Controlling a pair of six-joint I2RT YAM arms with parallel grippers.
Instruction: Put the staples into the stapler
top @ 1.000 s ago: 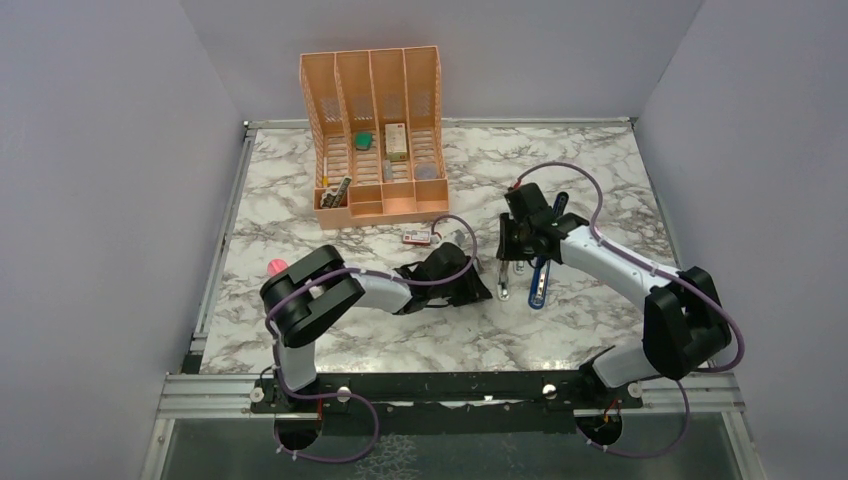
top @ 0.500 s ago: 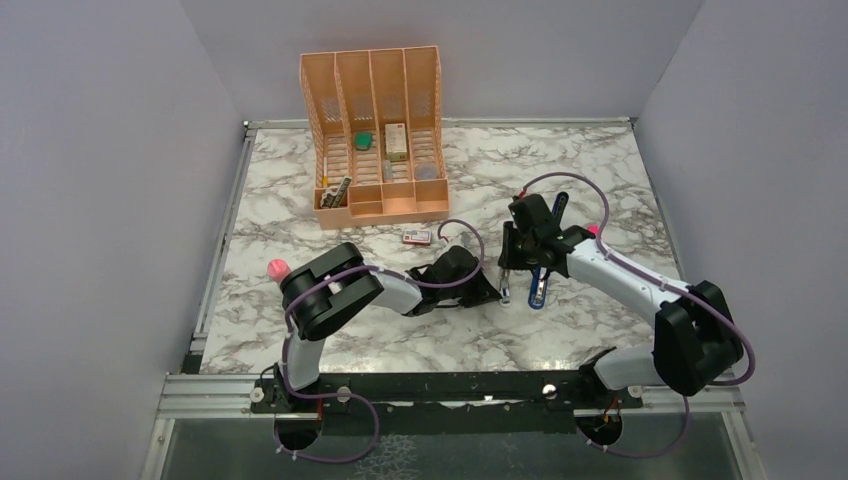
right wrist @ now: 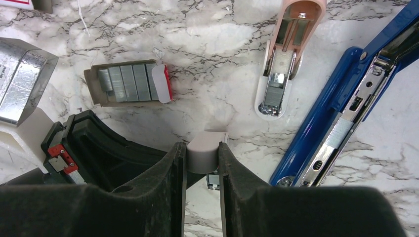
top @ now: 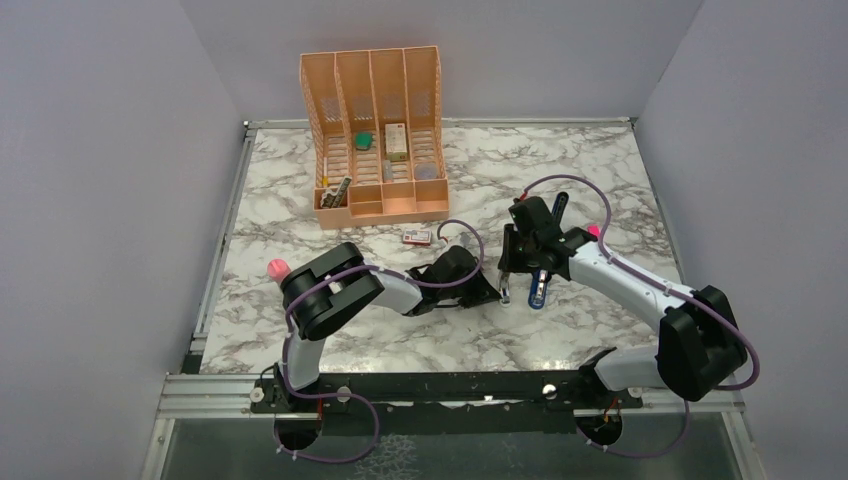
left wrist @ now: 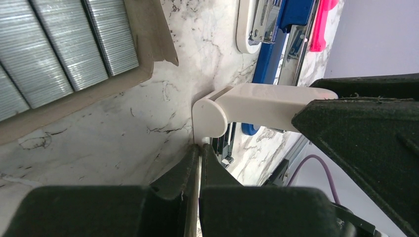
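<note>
The left end effector [left wrist: 199,154] had its fingers pressed together, the tips right under the rounded end of a white stapler [left wrist: 257,103]. Whether anything thin was pinched between them could not be told. The right end effector [right wrist: 203,148] was clamped on that same white stapler, low over the tabletop [right wrist: 222,44].

The staples [right wrist: 129,83] lay in their open grey tray [right wrist: 91,80], flat on the tabletop. They were to the left of the spot where the two end effectors met and close beside the left one. The blue stapler [right wrist: 341,106] lay on the opposite side, to the right of the right end effector. It was opened out with its silver channel facing up, and its long axis ran slantwise away from the arms. So the left arm was nearer the staples and the right arm nearer the blue stapler.

The coming move probably depended on work at the white stapler that the right end effector held. A pale stapler [right wrist: 285,59], also open, lay just beside the blue one on the near side and could be mistaken for the white one.
</note>
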